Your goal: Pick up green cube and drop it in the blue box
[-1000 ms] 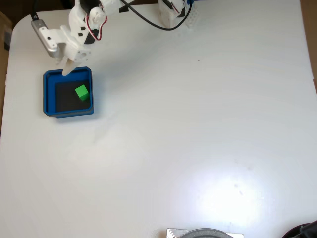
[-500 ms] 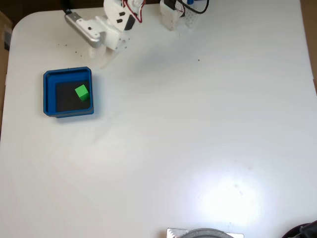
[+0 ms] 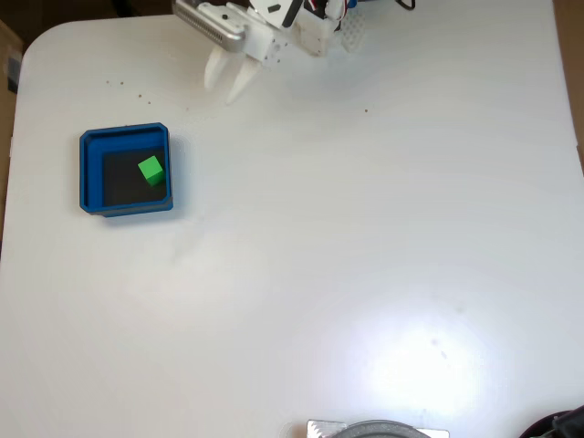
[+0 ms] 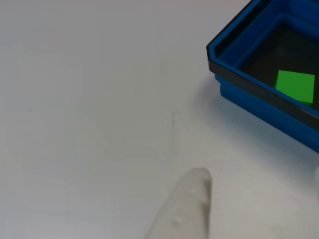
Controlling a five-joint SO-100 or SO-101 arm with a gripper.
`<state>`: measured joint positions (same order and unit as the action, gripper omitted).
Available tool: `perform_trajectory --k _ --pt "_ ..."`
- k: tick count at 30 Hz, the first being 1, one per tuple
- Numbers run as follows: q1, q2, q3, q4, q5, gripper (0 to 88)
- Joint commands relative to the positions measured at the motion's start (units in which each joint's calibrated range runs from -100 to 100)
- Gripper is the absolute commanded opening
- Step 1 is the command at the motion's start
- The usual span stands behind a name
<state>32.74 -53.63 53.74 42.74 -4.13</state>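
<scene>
At the left of the fixed view sits the blue box (image 3: 125,171), a square shallow tray with thick walls, clipped corners and a dark matte floor. The green cube (image 3: 151,171) rests inside it on that floor, toward the 3 o'clock wall; in the other view the green cube (image 4: 296,86) lies flat behind the near wall of the blue box (image 4: 259,97). So, as I judge it, the drop is done.

The cube looks like a small solid block with plain flat faces and crisp edges. I would expect it to be light, stiff and not fragile, perhaps a little slick. If I had to take it again, I would pinch two opposite side faces at mid-height, squared to my fingers.

Moving right, at about 1 o'clock from the box and well apart from it, my gripper (image 3: 228,81) hangs over the bare white table (image 3: 365,255), its two pale tapered fingers spread and holding nothing. One rounded, faintly dimpled fingertip (image 4: 192,201) shows in the other view.
</scene>
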Motion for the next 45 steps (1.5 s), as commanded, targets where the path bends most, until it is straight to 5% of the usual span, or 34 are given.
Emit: perform_trajectory --k 1,22,45 --pt "-0.3 -9.9 10.8 -7.6 0.1 20.5" --pt "-4.3 -44.9 39.6 -12.7 0.1 20.5" --pt "-22.3 -45.4 45.7 -12.0 -0.1 20.5"
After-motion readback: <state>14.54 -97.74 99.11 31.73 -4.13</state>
